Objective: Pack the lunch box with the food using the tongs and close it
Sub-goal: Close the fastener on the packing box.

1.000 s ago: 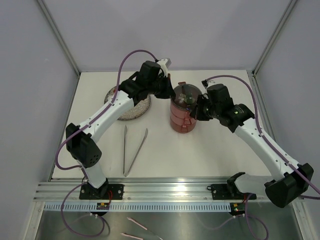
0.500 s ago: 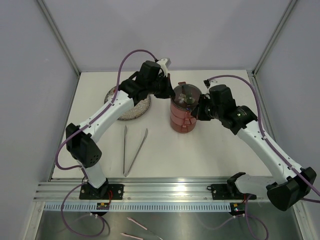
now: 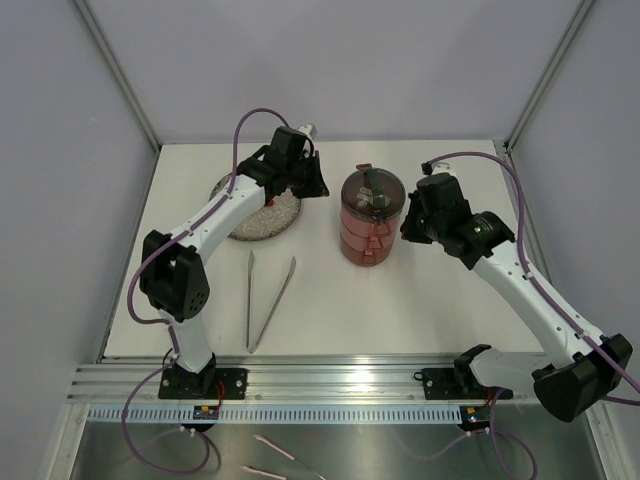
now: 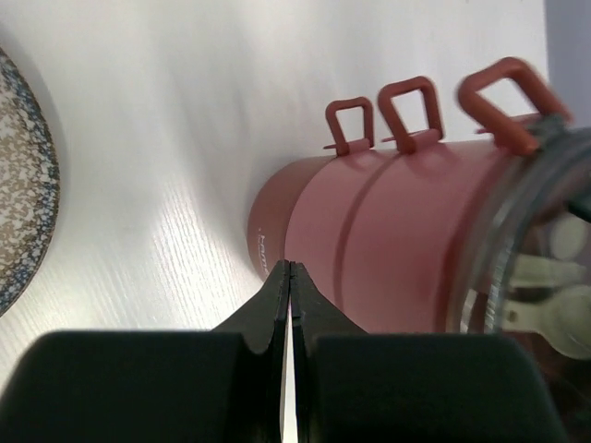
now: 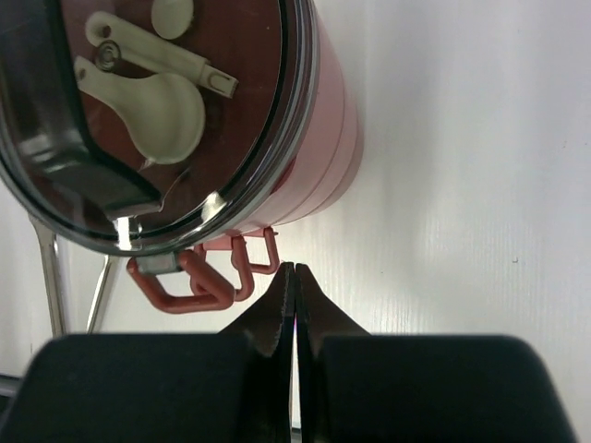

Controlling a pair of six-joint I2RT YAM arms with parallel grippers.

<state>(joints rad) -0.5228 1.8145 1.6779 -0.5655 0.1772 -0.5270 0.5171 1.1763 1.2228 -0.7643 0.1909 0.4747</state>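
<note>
The lunch box (image 3: 368, 232) stands as a stack of dark-red tiers in the middle of the table. A clear-topped lid (image 3: 372, 192) sits on it, with white cutlery under the cover. Its loop handles (image 5: 211, 277) line up along one side. My left gripper (image 3: 322, 186) is shut and empty, a short way left of the stack; in the left wrist view its tips (image 4: 291, 268) point at the bottom tier (image 4: 305, 231). My right gripper (image 3: 406, 226) is shut and empty, just right of the stack, by the handles. The tongs (image 3: 266, 300) lie on the table. The food is hidden.
A grey speckled plate (image 3: 262, 215) lies left of the lunch box, partly under my left arm. The tongs lie between the plate and the near edge. Enclosure walls stand close on the left, right and back.
My left gripper has drawn back leftward from the top of the lunch box. My right gripper has eased slightly away from the stack. Both stayed shut.
</note>
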